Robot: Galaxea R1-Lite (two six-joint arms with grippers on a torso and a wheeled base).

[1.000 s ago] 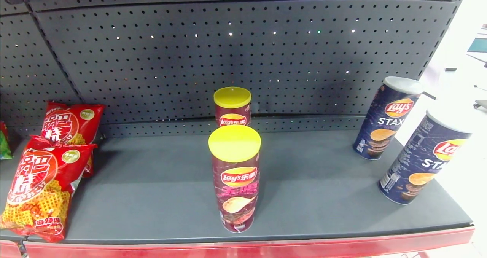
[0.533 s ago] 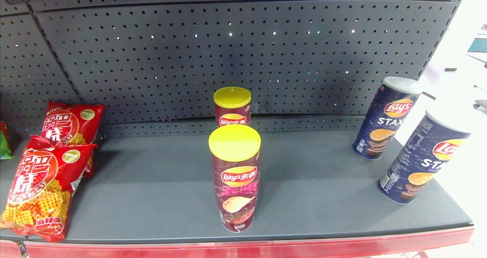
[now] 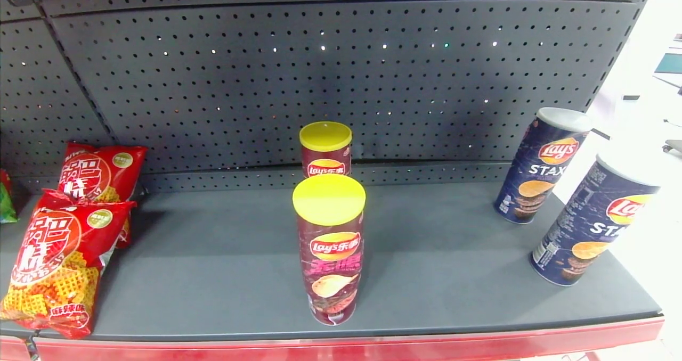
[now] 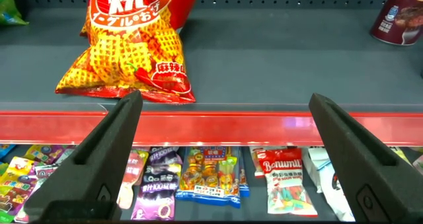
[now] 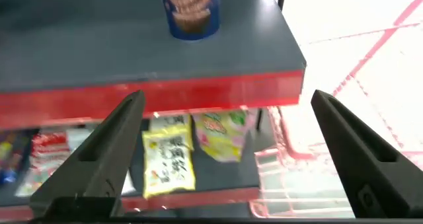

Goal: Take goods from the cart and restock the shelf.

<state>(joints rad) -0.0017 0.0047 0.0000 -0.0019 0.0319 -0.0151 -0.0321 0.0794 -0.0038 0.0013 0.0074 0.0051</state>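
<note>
left gripper (image 4: 226,97): fingers spread, empty, facing shelf (image 3: 224,265) front lip | right gripper (image 5: 228,95): fingers spread, empty | cart (image 5: 310,154): red wire frame beyond shelf's right end, goods washed out | judged nearer: right arm

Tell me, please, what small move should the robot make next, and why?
Probably swing the right gripper toward the pink wire cart to fetch an item. It and the left gripper are both open and empty, facing the shelf, so nothing can be placed yet.
</note>
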